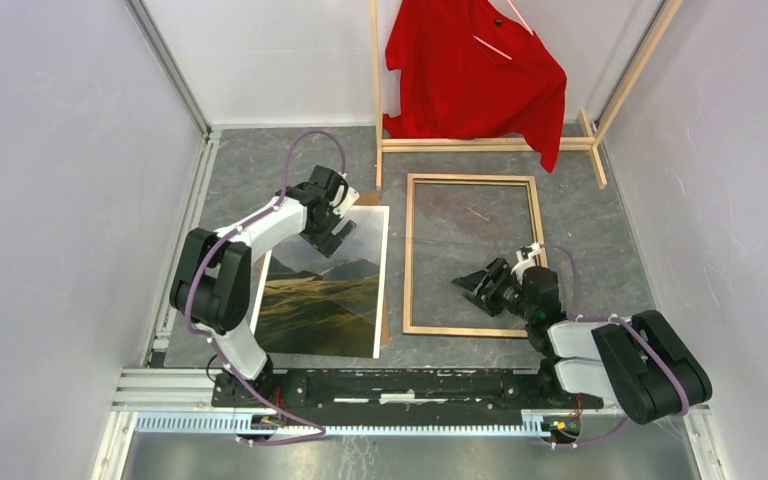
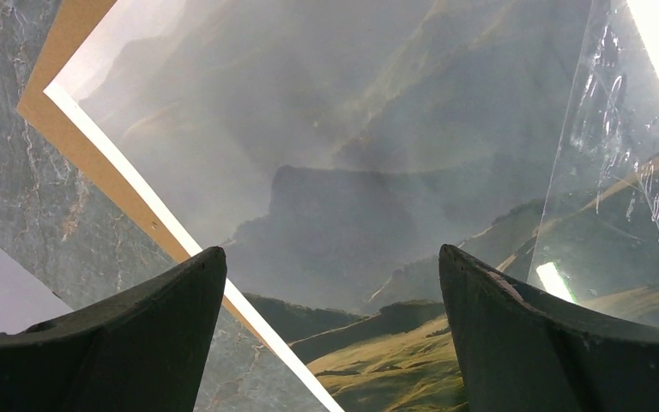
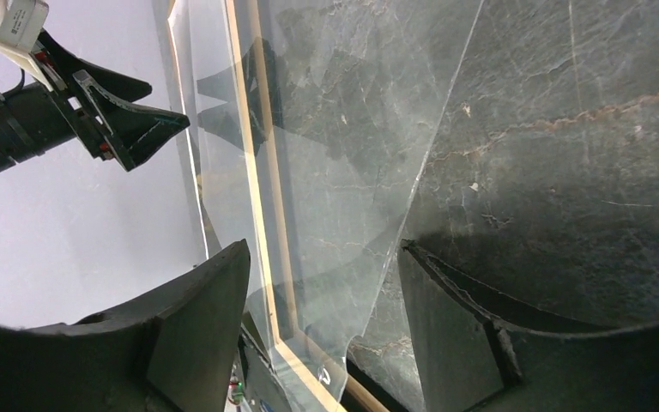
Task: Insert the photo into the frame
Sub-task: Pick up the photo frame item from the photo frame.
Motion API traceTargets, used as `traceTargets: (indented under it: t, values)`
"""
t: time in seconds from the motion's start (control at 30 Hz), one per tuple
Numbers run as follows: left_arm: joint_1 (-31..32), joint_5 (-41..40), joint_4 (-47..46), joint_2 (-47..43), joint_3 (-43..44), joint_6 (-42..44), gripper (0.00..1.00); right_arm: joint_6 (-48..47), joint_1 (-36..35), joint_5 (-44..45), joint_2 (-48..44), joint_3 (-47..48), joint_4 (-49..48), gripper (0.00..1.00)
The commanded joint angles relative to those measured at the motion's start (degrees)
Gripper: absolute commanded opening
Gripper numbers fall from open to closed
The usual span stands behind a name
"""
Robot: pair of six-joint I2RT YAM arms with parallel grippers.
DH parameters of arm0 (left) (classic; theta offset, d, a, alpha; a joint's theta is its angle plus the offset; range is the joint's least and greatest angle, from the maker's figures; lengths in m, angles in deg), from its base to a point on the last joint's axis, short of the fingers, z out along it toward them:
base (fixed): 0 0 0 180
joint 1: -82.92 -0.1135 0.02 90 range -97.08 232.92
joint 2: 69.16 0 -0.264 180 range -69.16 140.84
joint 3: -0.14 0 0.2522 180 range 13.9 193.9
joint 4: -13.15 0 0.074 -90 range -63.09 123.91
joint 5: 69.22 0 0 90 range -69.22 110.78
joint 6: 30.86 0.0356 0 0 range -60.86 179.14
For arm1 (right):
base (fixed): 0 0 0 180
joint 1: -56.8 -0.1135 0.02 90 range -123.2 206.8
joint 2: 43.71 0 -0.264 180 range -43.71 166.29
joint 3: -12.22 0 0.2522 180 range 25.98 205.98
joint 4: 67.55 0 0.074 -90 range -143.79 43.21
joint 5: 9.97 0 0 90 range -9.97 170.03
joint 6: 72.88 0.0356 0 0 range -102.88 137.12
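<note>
Left gripper [image 1: 335, 238] is hovering, jaws spread wide, over the one photo [image 1: 325, 300], which is lying flat just left of the one frame [image 1: 408, 255]; right gripper [image 1: 470, 290] is hanging with jaws apart above that frame's near end.

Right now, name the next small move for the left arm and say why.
Probably lower the left gripper onto the edge of the photo and close on it. The gripper hangs open over the photo, which lies flat, picture up, beside the frame, not in it. The frame lies wood side up, holding no print.
</note>
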Motion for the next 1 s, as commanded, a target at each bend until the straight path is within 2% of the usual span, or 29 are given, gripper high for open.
traceTargets:
  t: [0.0,0.1,0.17,0.3,0.4,0.5,0.57,0.8,0.97]
  values:
    - [0.1,1.68,-1.15,0.1,-0.12,0.3,1.0,2.32,-1.68,3.59,2.92,-5.64,-4.17,0.71]
    - [0.11,2.73,-1.14,-0.01,-0.29,-0.12,1.0,3.67,-2.34,4.27,4.53,-6.37,-9.01,0.66]
    - [0.17,3.11,-1.13,-0.01,-0.53,-0.11,1.0,4.7,-2.35,4.22,5.63,-6.76,-12.76,0.6]
    - [0.16,4.18,-0.55,-0.12,-0.65,-0.19,1.0,5.08,-2.32,4.32,5.45,-6.23,-19.36,0.41]
    - [0.11,4.31,0.13,-0.39,-0.12,-0.16,1.0,2.07,-1.81,3.77,2.8,-3.26,-16.32,0.23]
    - [0.13,4.35,1.27,-1.64,0.89,0.21,1.0,-3.63,0.8,1.5,-1.89,1.69,-7.09,0.07]
    - [0.13,4.4,2.15,-2.46,1.82,0.41,1.0,-9.22,4.23,-1.84,-5.22,6.25,3.74,0.0]
    - [0.19,6.99,4.22,-2.25,6.66,-1.53,1.0,-28.63,16.92,-13.86,-10.07,25.83,37.09,0.0]
    - [3.52,9.83,4.88,1.52,12.93,-7.1,1.0,-39.03,23.87,-15.47,-11.75,36.3,58.14,0.0]
